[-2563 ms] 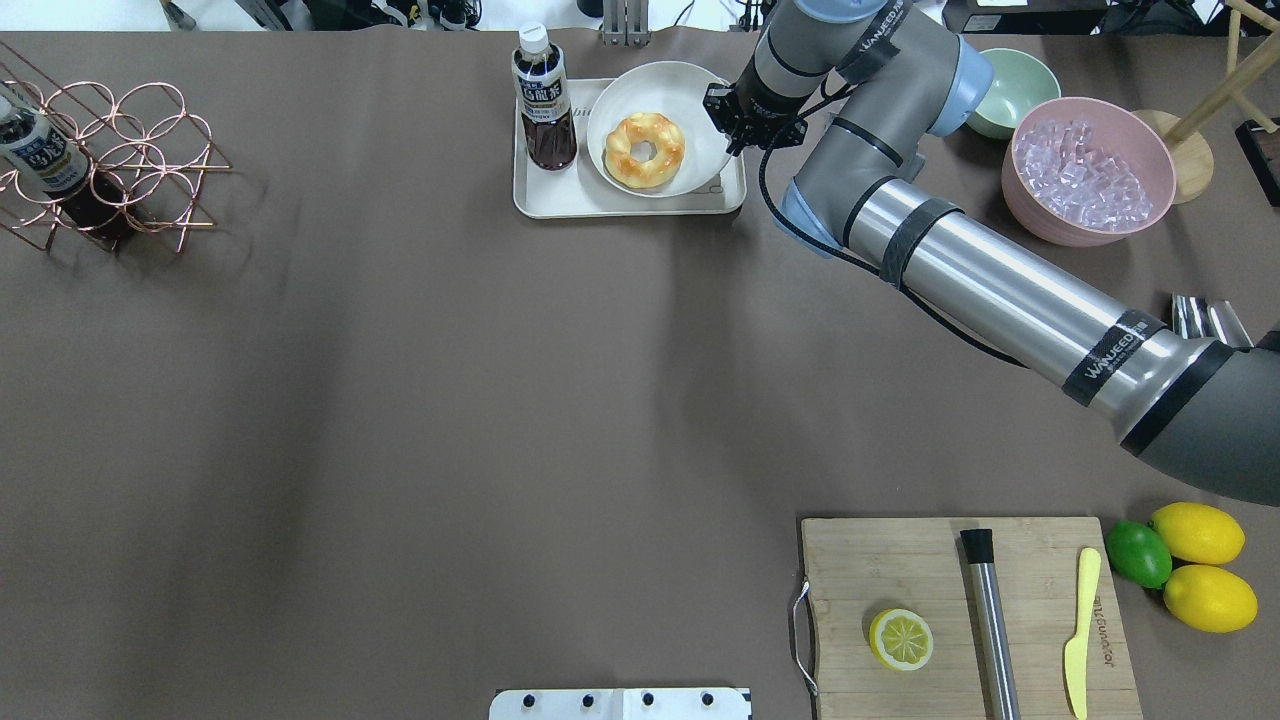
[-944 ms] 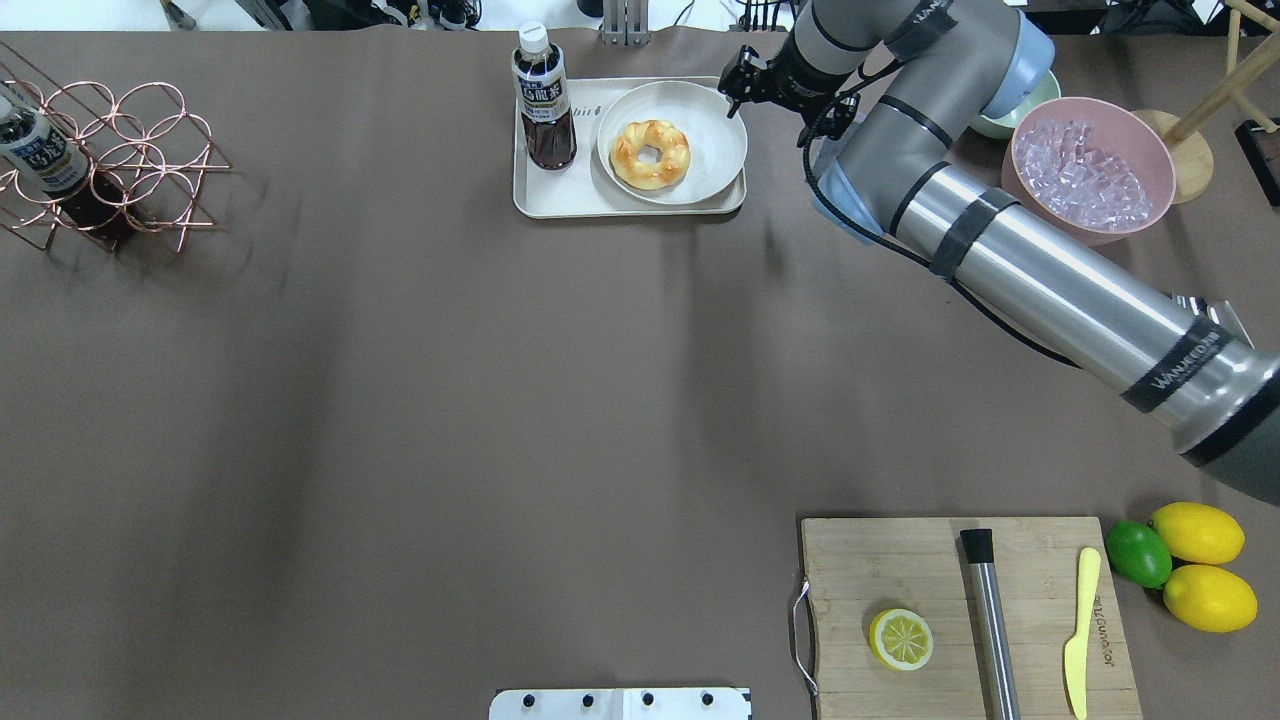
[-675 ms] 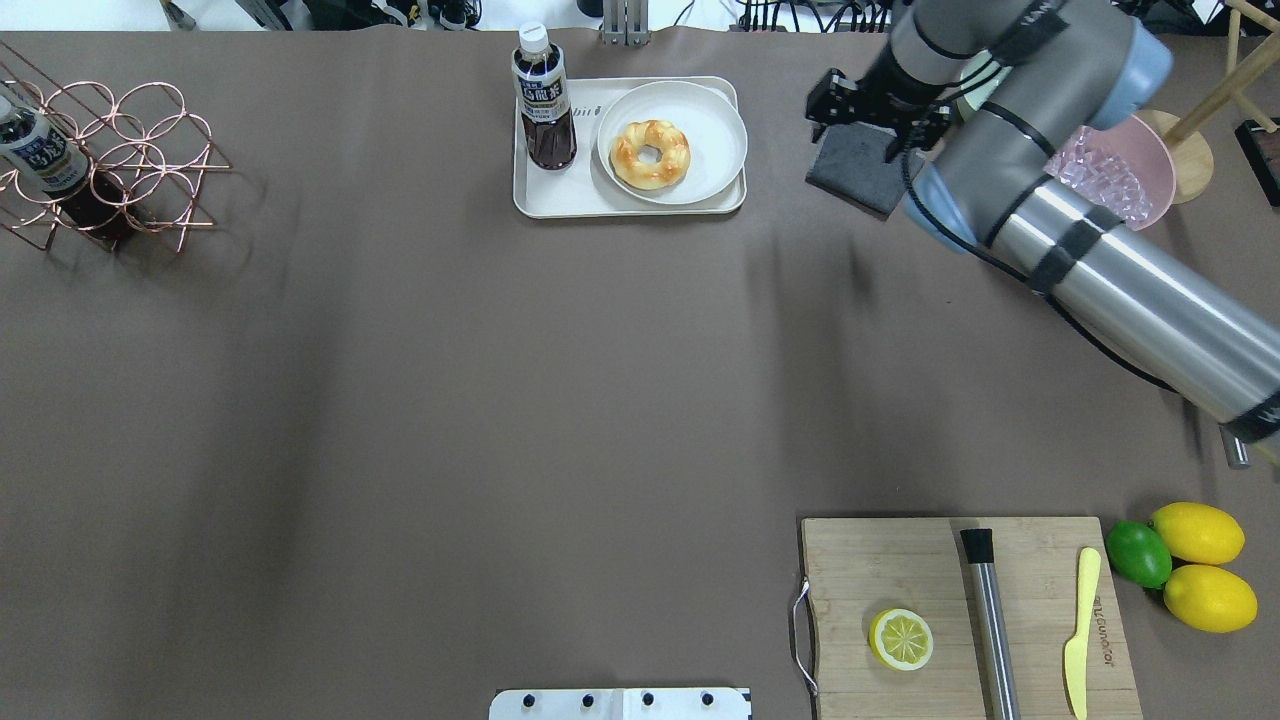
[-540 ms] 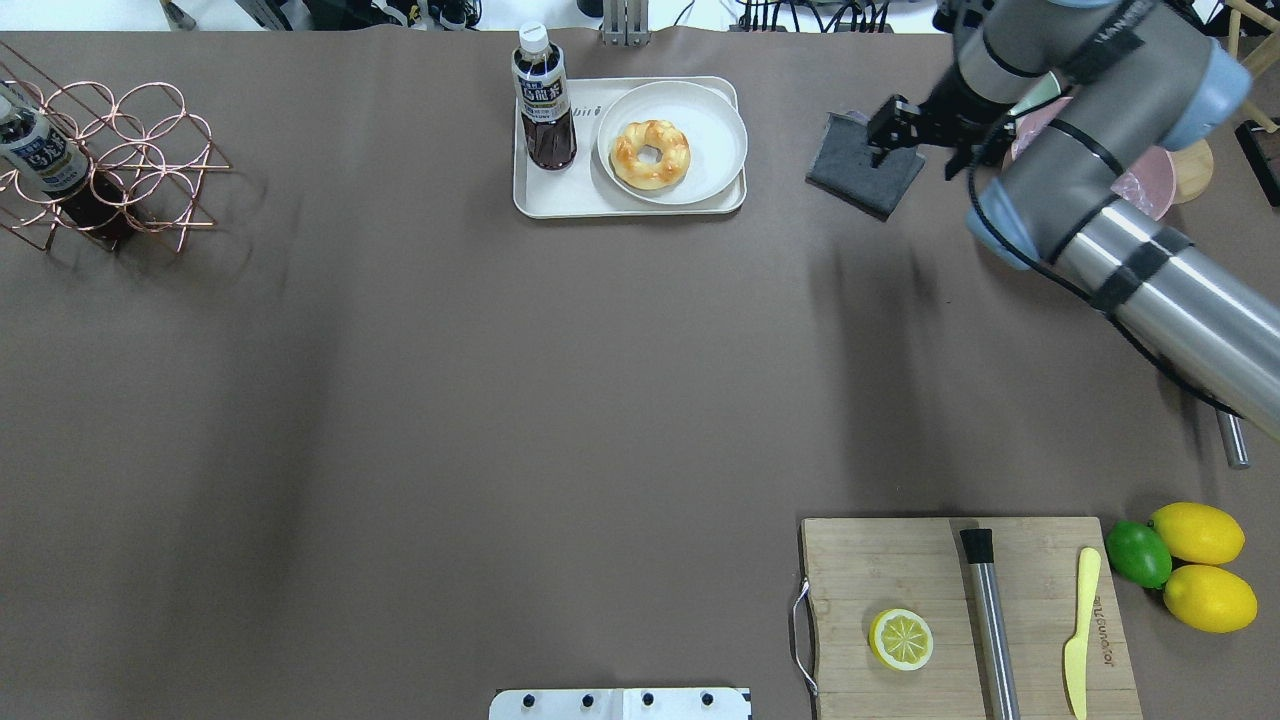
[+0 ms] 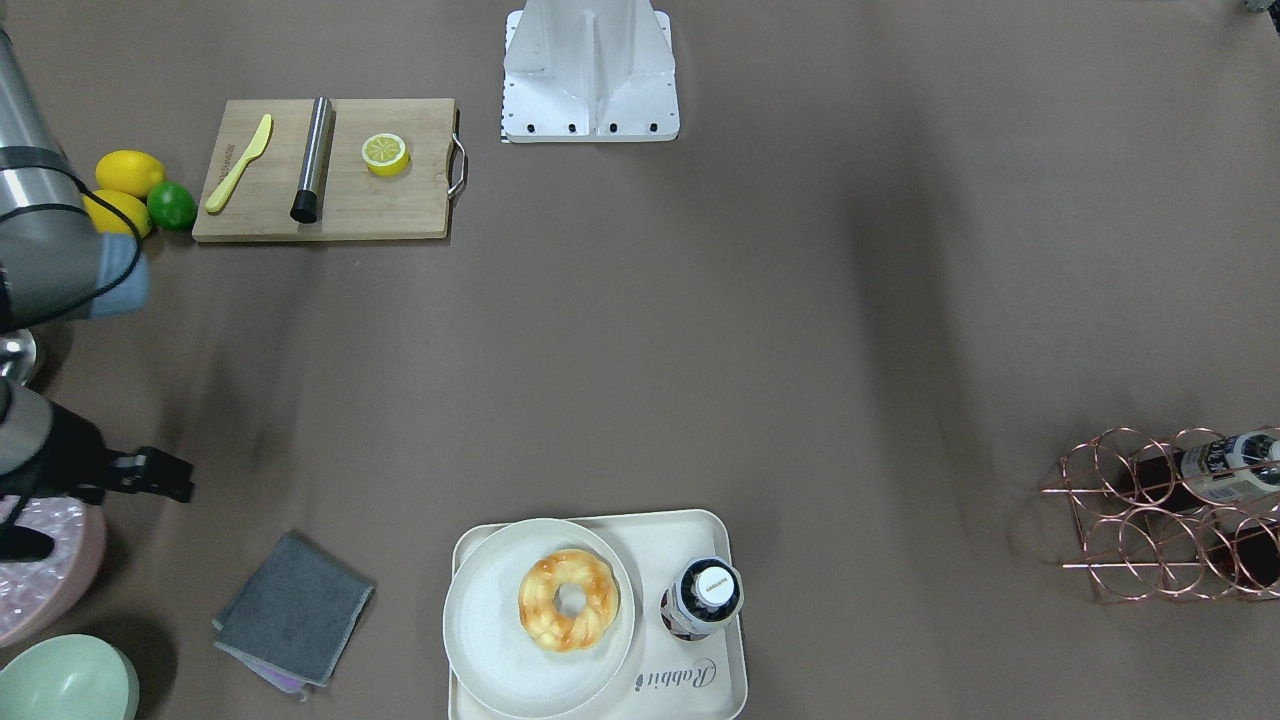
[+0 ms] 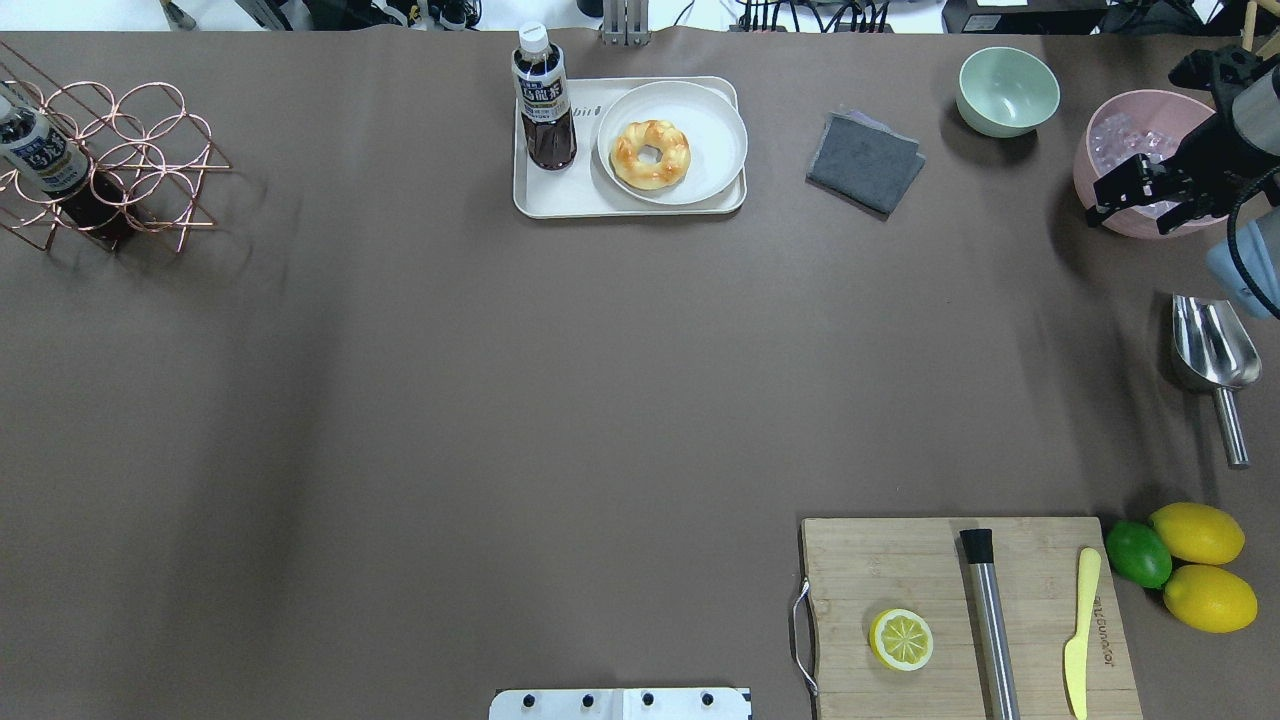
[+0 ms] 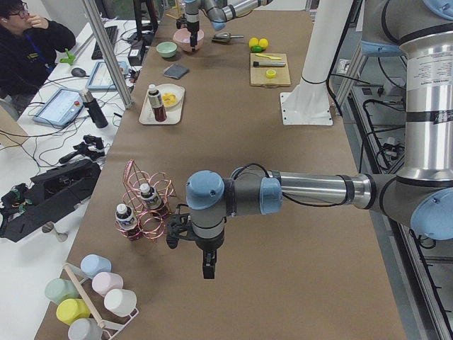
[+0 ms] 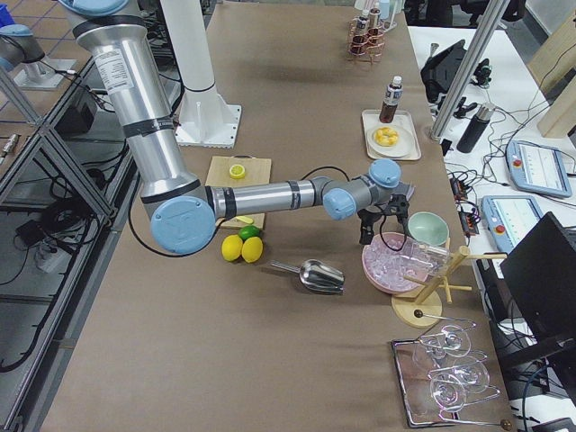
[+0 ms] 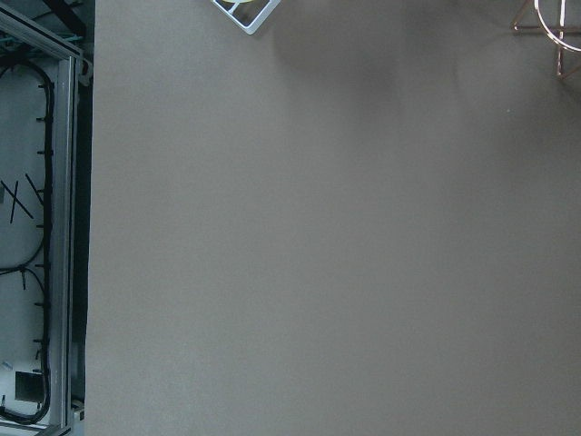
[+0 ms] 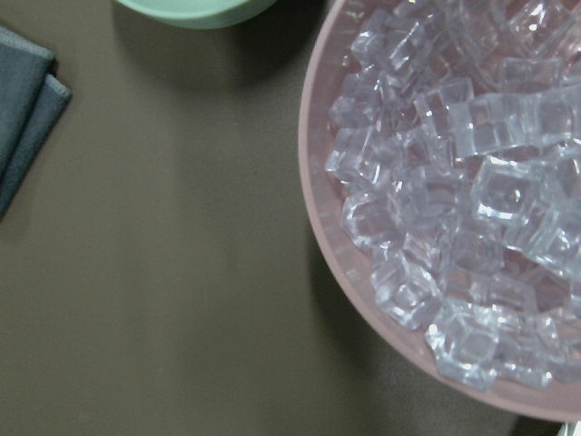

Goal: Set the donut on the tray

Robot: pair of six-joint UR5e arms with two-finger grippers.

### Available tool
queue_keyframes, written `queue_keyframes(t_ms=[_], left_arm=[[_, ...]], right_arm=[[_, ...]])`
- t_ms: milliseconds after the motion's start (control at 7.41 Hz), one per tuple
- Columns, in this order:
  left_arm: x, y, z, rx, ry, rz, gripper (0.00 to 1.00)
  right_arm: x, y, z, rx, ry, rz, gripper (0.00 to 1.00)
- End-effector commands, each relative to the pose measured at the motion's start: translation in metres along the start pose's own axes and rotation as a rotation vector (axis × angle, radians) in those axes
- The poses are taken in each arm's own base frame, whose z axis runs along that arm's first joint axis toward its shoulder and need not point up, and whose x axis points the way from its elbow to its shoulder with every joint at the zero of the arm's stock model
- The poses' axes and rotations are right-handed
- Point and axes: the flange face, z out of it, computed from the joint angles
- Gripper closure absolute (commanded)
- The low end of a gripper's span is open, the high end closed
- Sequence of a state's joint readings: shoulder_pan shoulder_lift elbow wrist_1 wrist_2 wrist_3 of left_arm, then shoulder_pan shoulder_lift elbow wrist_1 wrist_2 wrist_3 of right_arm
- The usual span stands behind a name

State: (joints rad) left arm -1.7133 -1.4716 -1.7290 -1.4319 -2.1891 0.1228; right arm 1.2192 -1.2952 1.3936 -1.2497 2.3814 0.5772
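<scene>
A brown cover spreads over the whole desk, and even light lays soft shadow bands across it. Along the desk's far edge runs a white workbench behind aluminium posts — off the near edge, grey floor and metal framing.

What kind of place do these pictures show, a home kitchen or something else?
Probably a robotics lab, not a home: the right arm reaches over the table, an operator is at a side desk, and a control tablet lies nearby.
</scene>
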Motion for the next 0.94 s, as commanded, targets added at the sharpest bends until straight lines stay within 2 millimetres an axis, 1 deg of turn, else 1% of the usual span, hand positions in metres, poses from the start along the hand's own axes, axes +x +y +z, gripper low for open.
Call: queue_keyframes(t_ms=[0, 135, 270, 405, 540, 675, 810], left_arm=[[-0.003, 0.0, 0.0, -0.01, 0.003, -0.013, 0.02], [-0.004, 0.0, 0.001, -0.012, 0.004, -0.015, 0.02], [-0.003, 0.001, 0.0, -0.011, 0.005, -0.014, 0.02], [-0.003, 0.001, 0.0, -0.011, 0.005, -0.014, 0.02], [-0.004, 0.001, 0.001, -0.012, 0.004, -0.015, 0.02], [-0.004, 0.001, 0.001, -0.013, 0.005, -0.016, 0.02], [-0.004, 0.001, 0.001, -0.013, 0.004, -0.016, 0.02]], right_arm=[[-0.044, 0.021, -0.03, -0.017, -0.022, 0.052, 0.01], [-0.046, 0.048, -0.049, -0.015, -0.029, 0.067, 0.01], [-0.028, 0.098, -0.061, -0.024, -0.016, 0.07, 0.01], [-0.003, 0.125, -0.063, -0.031, -0.002, 0.08, 0.01], [0.036, 0.141, -0.066, -0.034, 0.016, 0.04, 0.01], [0.067, 0.147, -0.069, -0.037, 0.034, -0.009, 0.01], [0.091, 0.148, -0.074, -0.033, 0.091, -0.028, 0.01]])
